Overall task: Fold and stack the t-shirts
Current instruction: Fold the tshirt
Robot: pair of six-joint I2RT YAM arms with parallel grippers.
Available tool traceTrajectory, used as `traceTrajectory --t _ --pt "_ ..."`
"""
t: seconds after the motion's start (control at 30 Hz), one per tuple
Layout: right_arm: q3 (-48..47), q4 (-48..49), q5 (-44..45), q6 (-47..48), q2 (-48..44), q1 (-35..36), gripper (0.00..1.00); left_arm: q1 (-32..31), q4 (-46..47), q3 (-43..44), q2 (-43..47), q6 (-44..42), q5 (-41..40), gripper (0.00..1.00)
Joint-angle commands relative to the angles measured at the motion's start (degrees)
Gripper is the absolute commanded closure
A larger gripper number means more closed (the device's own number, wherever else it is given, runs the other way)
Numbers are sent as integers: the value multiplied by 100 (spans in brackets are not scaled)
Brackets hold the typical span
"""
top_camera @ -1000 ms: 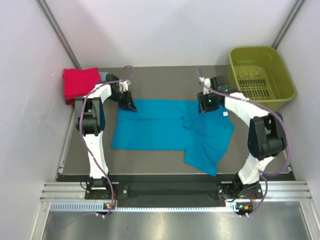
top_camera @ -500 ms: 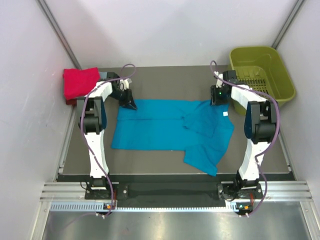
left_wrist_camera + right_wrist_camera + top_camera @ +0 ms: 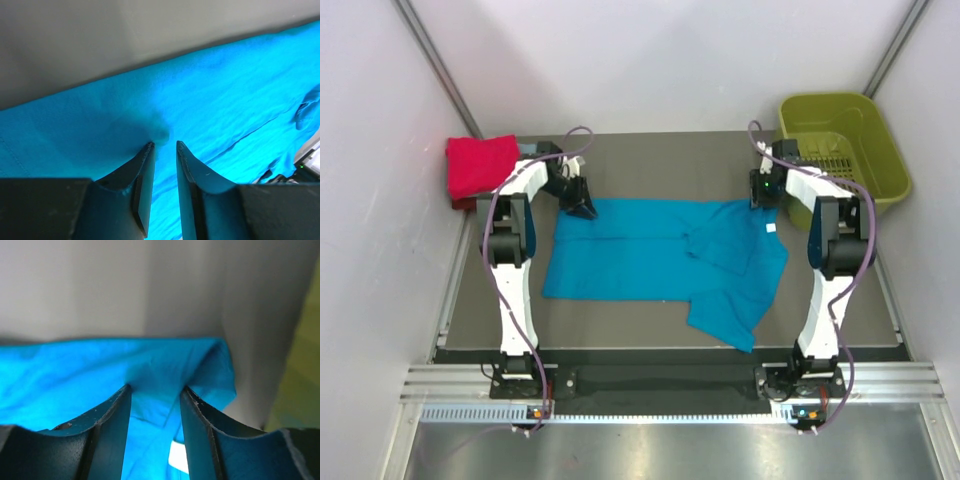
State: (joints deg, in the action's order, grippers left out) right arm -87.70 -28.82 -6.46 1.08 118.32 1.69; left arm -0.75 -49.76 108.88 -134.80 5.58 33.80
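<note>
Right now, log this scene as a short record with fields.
teal shirt: spread mid-table, right part rumpled
left gripper: open just over the teal shirt's far left part, cloth puckered at its tips
right gripper: at the far right corner, cloth between its fingers; grip unclear
red shirt: folded, far left corner
basket: olive, far right corner

Plain white panels box the whole thing in: back wall (image 3: 660, 60), left wall (image 3: 370, 260), right wall (image 3: 935, 230), with grey metal struts (image 3: 437, 65) running up the back corners. The tabletop (image 3: 660, 160) is a matte dark grey-brown. Along the near edge there's a silver aluminium rail (image 3: 440, 385), then a brushed steel sheet (image 3: 670, 450) below it. Lighting's soft and even.
</note>
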Motion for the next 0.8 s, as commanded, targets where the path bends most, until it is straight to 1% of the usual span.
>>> traceTrajectory --t 0.0,0.2,0.3,0.43,0.57,0.6,0.63,0.77 --pt "-449 -36 -127 50 322 -20 56 154 212 28 -617 -137 -1025 69" --pt "-1283 -10 56 120 849 -20 56 339 194 230 -793 -101 -1314 68" --pt "-1976 -1 101 147 1148 -20 56 418 186 335 -898 -110 -1438 68" --pt "-2645 -106 171 217 1544 -11 56 523 168 765 -1118 -101 -1560 68" --pt "-2901 -1 312 340 1755 -11 56 568 168 1310 -1382 -128 -1771 66" --pt "-2963 16 338 349 1834 -11 56 568 159 1407 -1486 -119 -1902 62" --pt "-2972 43 338 358 1852 -2 56 568 168 1582 -1540 -119 -1938 60" --pt "-2998 69 338 375 1931 33 56 576 203 1838 -1751 -137 -1939 58"
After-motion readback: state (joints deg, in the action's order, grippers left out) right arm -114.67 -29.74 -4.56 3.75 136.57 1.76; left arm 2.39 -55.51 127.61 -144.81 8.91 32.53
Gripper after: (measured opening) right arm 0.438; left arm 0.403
